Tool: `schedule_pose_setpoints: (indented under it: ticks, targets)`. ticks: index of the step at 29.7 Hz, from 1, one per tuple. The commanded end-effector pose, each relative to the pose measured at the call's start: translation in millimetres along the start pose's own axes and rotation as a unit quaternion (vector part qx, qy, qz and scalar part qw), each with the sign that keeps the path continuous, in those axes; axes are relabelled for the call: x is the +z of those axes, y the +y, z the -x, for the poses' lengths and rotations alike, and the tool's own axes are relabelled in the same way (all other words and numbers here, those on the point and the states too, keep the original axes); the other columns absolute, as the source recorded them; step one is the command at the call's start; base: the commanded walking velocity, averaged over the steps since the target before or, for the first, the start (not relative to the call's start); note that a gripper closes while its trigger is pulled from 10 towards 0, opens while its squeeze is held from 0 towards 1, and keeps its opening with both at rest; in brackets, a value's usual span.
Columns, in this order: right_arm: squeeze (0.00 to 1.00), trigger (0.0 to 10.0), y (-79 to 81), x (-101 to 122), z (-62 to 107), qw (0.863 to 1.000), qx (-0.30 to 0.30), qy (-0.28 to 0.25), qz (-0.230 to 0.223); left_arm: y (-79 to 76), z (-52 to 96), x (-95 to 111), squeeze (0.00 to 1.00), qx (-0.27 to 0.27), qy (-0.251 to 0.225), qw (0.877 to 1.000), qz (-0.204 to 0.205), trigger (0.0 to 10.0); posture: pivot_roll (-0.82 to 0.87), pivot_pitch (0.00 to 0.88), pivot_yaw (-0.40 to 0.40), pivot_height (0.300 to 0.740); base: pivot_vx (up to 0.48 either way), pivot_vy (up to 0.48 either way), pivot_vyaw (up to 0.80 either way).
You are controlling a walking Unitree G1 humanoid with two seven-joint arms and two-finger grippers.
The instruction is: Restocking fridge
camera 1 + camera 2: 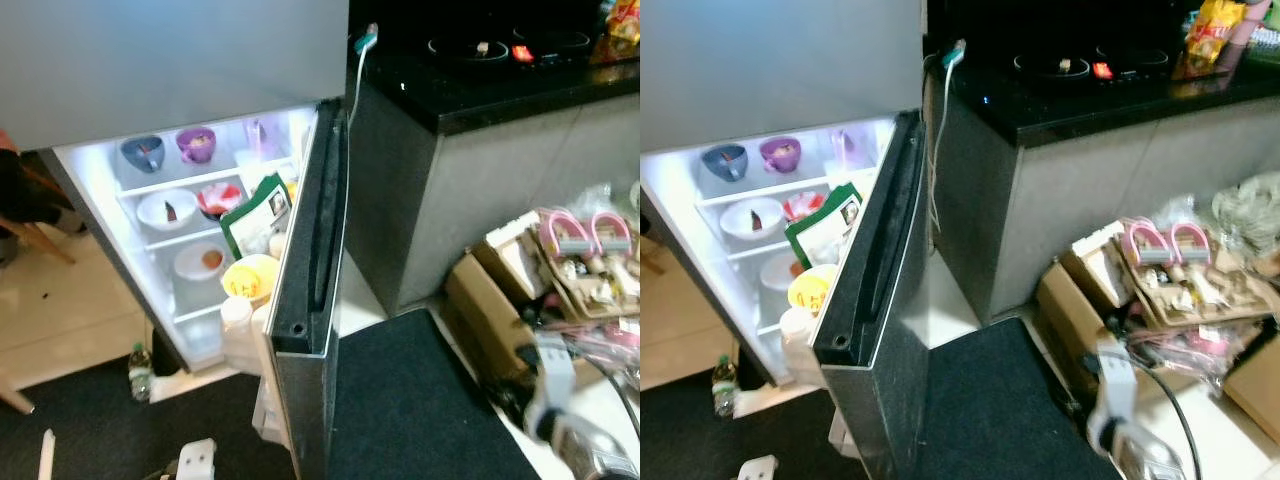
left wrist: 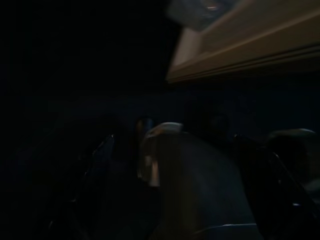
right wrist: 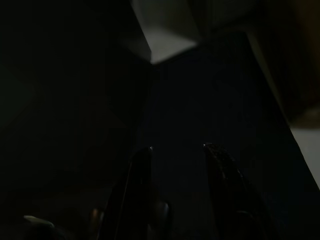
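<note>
Left eye view: fridge [image 1: 180,70] stands at left with its door [image 1: 305,300] swung open beside the black counter [image 1: 480,85]; lit shelves hold bowls [image 1: 165,208], a green packet [image 1: 255,212] and a yellow tub [image 1: 247,278], with a small bottle [image 1: 140,372] on the floor nearby. Right wrist view: right tool [image 3: 177,150] hangs released, fingers apart, over the dark mat [image 3: 210,100]. Left wrist view: too dark; left tool state cannot be told.

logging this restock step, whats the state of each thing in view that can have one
fridge door: open
fridge light: on
stove: red light on
purple bowl: upright on top shelf
cardboard box: open, on the floor
bottle: standing on the floor
right claw: open, holding nothing
left claw: too dark to tell
</note>
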State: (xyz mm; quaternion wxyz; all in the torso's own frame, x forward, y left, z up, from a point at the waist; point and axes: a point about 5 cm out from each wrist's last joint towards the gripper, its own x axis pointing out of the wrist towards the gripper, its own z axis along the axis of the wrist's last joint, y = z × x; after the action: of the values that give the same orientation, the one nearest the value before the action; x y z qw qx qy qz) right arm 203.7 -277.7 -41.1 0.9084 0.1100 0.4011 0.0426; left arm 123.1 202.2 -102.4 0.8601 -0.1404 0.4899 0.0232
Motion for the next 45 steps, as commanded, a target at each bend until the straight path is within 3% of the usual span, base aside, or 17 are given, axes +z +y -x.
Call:
schedule_pose_setpoints:
  ticks: [1,2,5,19,29,34,44,45]
  targets:
    - [0.0,10.0,-4.9,-16,3.5,0.999,-0.036,0.018,-0.006,0.5,1.6,-9,0.0,0.005,0.013,1.0,0.006,10.0,-0.04,0.0,-0.004,0.74,0.0,0.0,0.75]
    - [0.0,10.0,-4.9,-16,3.5,0.999,-0.036,0.018,-0.006,0.5,1.6,-9,0.0,0.005,0.013,1.0,0.006,10.0,-0.04,0.0,-0.004,0.74,0.0,0.0,0.75]
    - [0.0,10.0,-15.8,-47,15.3,0.994,-0.089,0.06,-0.017,0.4,1.5,-9,0.0,0.005,0.013,1.0,0.005,10.0,-0.04,0.0,-0.004,0.74,0.0,0.0,0.74]
    - [0.0,10.0,-15.5,-92,28.8,0.984,-0.13,0.116,-0.038,-1.3,0.8,-8,0.0,0.005,0.012,1.0,0.006,10.0,-0.05,0.0,0.001,0.74,0.0,0.0,0.73]
    - [0.0,10.0,-13.5,-97,29.4,0.982,-0.137,0.122,-0.044,-2.6,0.8,-10,0.0,0.002,0.014,1.0,0.004,10.0,-0.05,0.0,0.002,0.74,0.0,0.0,0.72]
    - [0.0,10.0,-12.8,-96,28.5,0.982,-0.139,0.108,-0.07,-2.4,1.1,-10,0.0,-0.006,0.016,1.0,-0.002,10.0,-0.05,0.0,-0.002,0.74,0.0,0.0,0.0]
    - [0.0,10.0,-0.7,-78,16.4,0.993,-0.064,0.086,-0.042,-4.4,0.5,-10,0.0,-0.013,0.023,1.0,-0.013,10.0,-0.05,0.0,0.001,0.74,0.0,-0.442,0.0]
    - [0.0,10.0,12.6,-59,4.9,0.998,0.004,0.066,-0.014,-3.9,0.5,-10,0.0,-0.008,0.019,1.0,0.005,10.0,-0.05,0.0,0.005,0.74,0.0,0.0,0.0]
